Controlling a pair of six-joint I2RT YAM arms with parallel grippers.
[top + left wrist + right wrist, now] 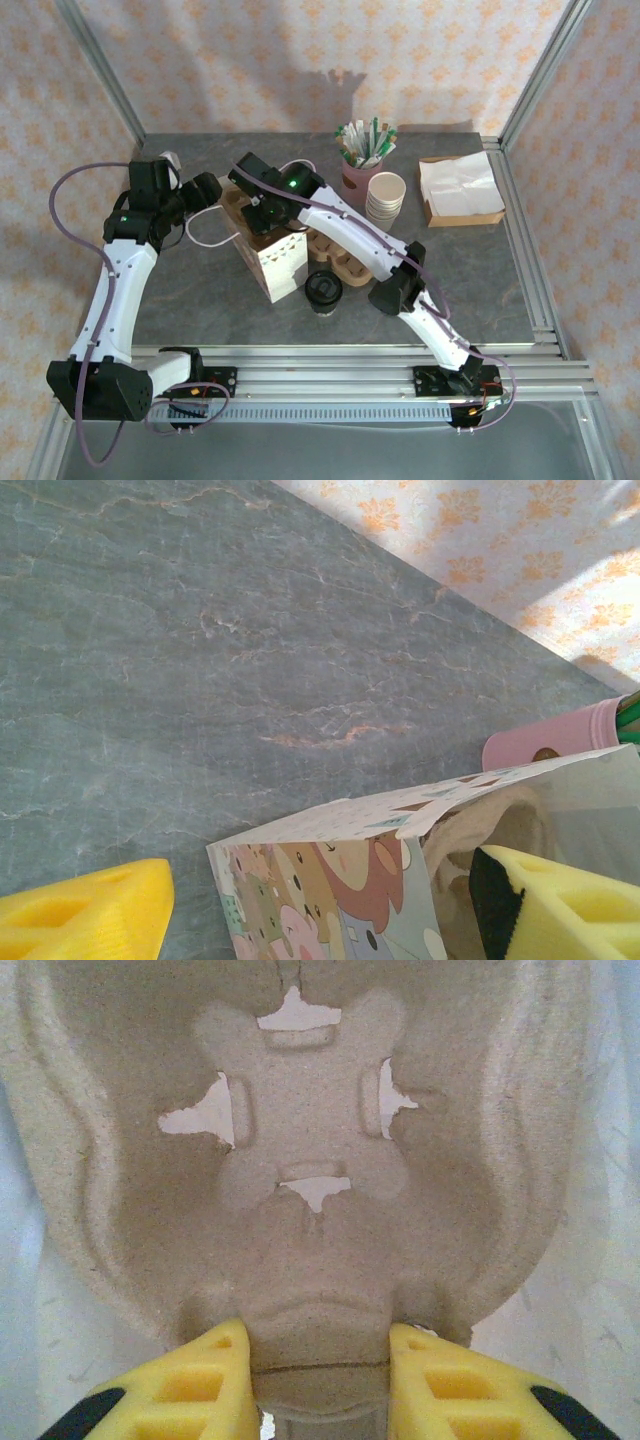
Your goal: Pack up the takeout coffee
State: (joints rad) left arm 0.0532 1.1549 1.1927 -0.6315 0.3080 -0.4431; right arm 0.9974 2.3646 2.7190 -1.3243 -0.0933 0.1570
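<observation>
The takeout coffee, a small paper cup with a black lid, stands upright on the grey table just right of the front of a white paper bag; neither gripper touches it. At the bag's top, my right gripper is shut on a ridge of a brown pulp cup carrier, with the bag's pale walls around it. My left gripper is open at the bag's far left side. One yellow finger sits inside the bag and the other finger is outside, apart from its printed wall.
More pulp carrier lies right of the bag under the right arm. Behind stand a pink cup of stirrers, a stack of white cups and a box of napkins. Patterned walls close the back and sides.
</observation>
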